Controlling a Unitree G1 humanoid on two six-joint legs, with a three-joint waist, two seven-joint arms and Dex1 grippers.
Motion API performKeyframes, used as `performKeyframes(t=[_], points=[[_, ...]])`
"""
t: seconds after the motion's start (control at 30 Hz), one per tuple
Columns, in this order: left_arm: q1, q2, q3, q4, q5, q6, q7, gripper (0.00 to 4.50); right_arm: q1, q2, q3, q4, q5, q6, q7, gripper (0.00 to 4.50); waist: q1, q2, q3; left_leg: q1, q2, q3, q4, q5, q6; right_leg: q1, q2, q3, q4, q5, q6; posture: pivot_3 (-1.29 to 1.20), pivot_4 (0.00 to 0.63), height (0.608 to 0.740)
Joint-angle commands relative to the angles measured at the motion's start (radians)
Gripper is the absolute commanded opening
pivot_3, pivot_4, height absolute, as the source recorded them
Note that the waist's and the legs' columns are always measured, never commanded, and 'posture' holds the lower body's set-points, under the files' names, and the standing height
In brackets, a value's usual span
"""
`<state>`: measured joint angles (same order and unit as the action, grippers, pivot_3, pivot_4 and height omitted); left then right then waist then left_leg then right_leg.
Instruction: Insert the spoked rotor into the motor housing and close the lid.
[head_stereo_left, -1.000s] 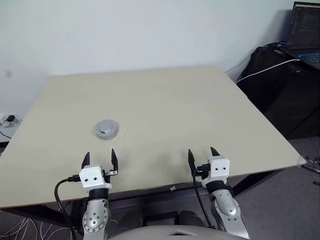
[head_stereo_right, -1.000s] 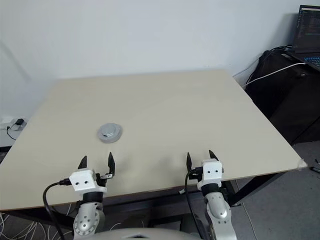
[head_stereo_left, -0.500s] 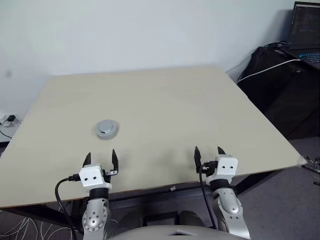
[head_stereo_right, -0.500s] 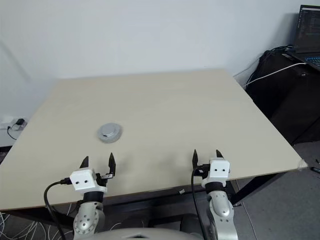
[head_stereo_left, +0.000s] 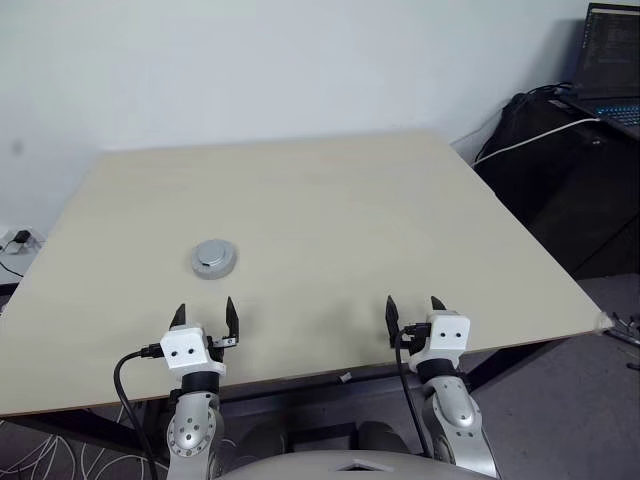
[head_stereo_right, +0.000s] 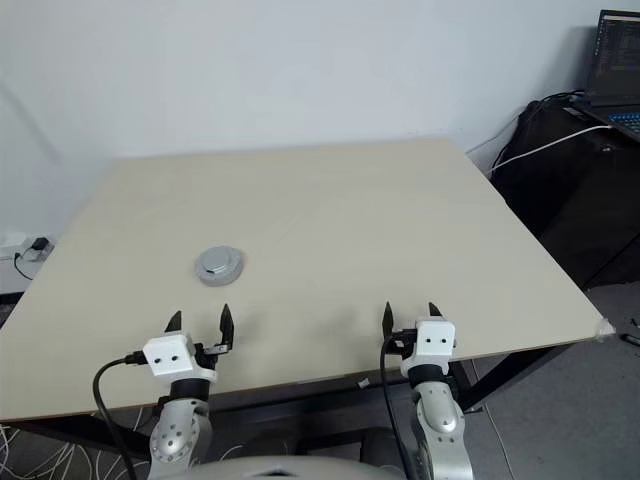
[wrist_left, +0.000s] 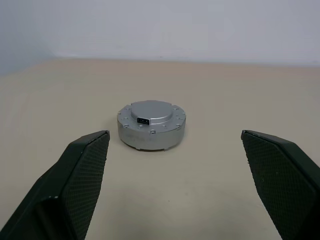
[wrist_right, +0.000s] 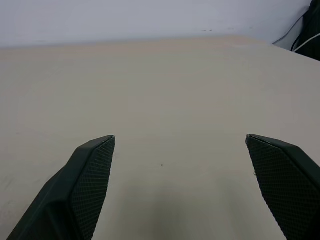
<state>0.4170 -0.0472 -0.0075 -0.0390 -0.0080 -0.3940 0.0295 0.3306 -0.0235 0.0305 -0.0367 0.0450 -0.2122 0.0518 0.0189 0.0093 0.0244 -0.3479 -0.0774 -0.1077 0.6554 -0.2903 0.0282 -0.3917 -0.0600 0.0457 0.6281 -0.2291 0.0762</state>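
A round silver motor housing (head_stereo_left: 213, 258) sits closed on the left half of the pale table, with the flat silver lid (wrist_left: 150, 111) on top; a small connector slot faces my left wrist camera. The spoked rotor is hidden. My left gripper (head_stereo_left: 205, 308) hovers open at the table's front edge, a short way in front of the housing, with nothing between its fingers (wrist_left: 85, 165). My right gripper (head_stereo_left: 412, 302) is open and holds nothing; it is over the front edge, further right, above bare tabletop (wrist_right: 165, 90).
The table's front edge (head_stereo_left: 300, 372) runs just under both grippers. Off the table at the back right, a dark stand (head_stereo_left: 560, 150) carries a laptop (head_stereo_left: 612, 70) and a white cable. A socket is by the wall and cables (head_stereo_left: 15, 240) lie on the floor at the left.
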Motion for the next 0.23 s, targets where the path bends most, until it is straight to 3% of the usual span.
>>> performKeyframes(t=[0.03,0.23], points=[[-0.006,-0.001,0.003,-0.011,-0.001,-0.001,0.001,4.47,-0.021,0.001,-0.006,0.003,0.004,-0.031,0.009,4.50,0.000,0.000,0.000,0.000,0.000,0.000,0.000,0.000,0.000,0.000,0.000,0.000,0.000,0.000,0.000,0.00,0.000,0.740],[-0.012,-0.002,0.001,-0.009,0.000,0.005,0.000,4.47,-0.030,-0.001,-0.012,0.031,0.005,-0.045,0.018,4.50,0.000,0.000,0.000,0.000,0.000,0.000,0.000,0.000,0.000,0.000,0.000,0.000,0.000,0.000,0.000,0.00,0.000,0.740]])
